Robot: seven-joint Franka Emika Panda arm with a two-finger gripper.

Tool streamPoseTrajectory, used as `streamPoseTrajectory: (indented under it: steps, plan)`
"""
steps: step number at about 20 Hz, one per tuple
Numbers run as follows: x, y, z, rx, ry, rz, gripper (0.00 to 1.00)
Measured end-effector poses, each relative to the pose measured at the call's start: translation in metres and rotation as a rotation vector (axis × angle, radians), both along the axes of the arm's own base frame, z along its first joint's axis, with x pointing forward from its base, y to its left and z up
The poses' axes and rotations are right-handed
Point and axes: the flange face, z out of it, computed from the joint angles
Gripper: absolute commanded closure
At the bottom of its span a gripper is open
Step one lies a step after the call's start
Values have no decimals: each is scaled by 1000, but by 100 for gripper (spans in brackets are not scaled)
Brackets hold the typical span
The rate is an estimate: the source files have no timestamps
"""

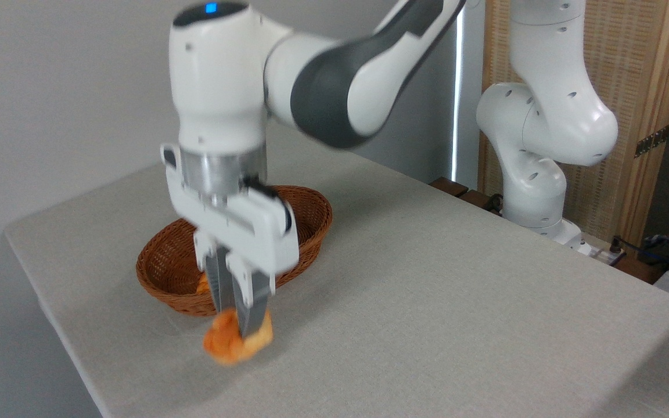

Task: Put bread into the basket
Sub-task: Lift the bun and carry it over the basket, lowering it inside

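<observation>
Grey table (456,278) under me, and the brown wicker basket (305,217) sits on it toward the back left. My claw (240,325) is clamped on the orange bread (227,345), just in front of the basket's near rim, outside it. Something orange peeks inside the basket behind my fingers (251,302); can't tell what.

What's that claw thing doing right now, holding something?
Gripper: closed on the orange bread, in front of the basket.

- The gripper (237,332) and the bread (234,344) are smearing with motion blur.
- The jaws are hiding part of the basket (310,216), where something orange (202,284), possibly another bread piece, is peeking out.
</observation>
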Motion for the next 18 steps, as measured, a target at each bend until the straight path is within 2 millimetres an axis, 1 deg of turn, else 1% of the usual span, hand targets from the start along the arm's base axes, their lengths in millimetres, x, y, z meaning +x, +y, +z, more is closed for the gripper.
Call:
streamPoseTrajectory:
  steps: [1, 3, 5, 6, 8, 10, 13, 16, 18]
  plan:
    - [-9, -8, 15, -21, 5, -7, 65]
    - [-31, -31, 48, -60, 20, -35, 65]
    - [-51, -59, 71, -80, 35, -68, 65]
    - [-61, -77, 79, -84, 40, -83, 64]
    - [-76, -111, 83, -89, 52, -104, 63]
    - [-89, -140, 71, -88, 81, -132, 62]
    - [-104, -162, 42, -72, 142, -174, 59]
    - [-122, -183, 10, -48, 207, -217, 46]
    - [-130, -191, -5, -36, 237, -234, 34]
